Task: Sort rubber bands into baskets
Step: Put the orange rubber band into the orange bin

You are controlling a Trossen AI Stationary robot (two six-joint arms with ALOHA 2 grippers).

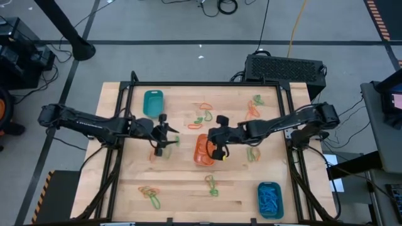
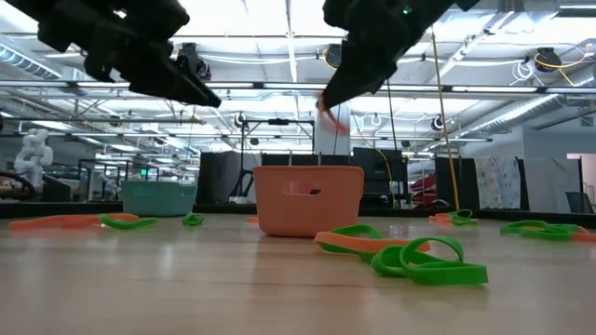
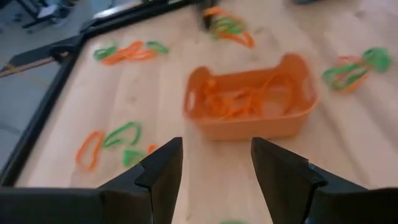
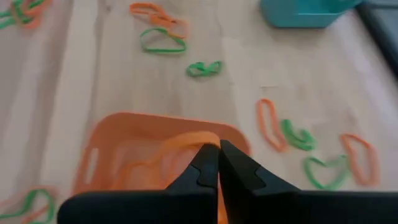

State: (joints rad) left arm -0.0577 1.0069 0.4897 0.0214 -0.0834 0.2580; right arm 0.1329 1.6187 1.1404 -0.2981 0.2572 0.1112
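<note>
The orange basket (image 1: pixel 202 150) stands mid-table with orange rubber bands in it. My right gripper (image 1: pixel 213 145) hangs over it, shut on an orange rubber band (image 2: pixel 331 113). To the basket's left, my left gripper (image 3: pixel 214 162) stands open above the table with nothing between its fingers. A teal basket (image 1: pixel 152 102) sits at the far left. A second teal basket (image 1: pixel 270 199), at the near right, holds blue bands. Loose orange and green bands (image 1: pixel 203 115) lie flat on the wood. My right gripper pinches the orange rubber band between its two shut fingers (image 4: pixel 205 165). A loop of the band (image 4: pixel 186 140) curves out beside the fingertips. The fingers slant down from the table's right side. The band dangles below them, clear above the orange basket (image 2: pixel 307 197).
More loose bands lie in clusters at the far right (image 1: pixel 254 105), right of the orange basket (image 1: pixel 253 152), near the front middle (image 1: pixel 211 183) and at the near left (image 1: pixel 149 194). A black frame (image 1: pixel 286 113) borders the table.
</note>
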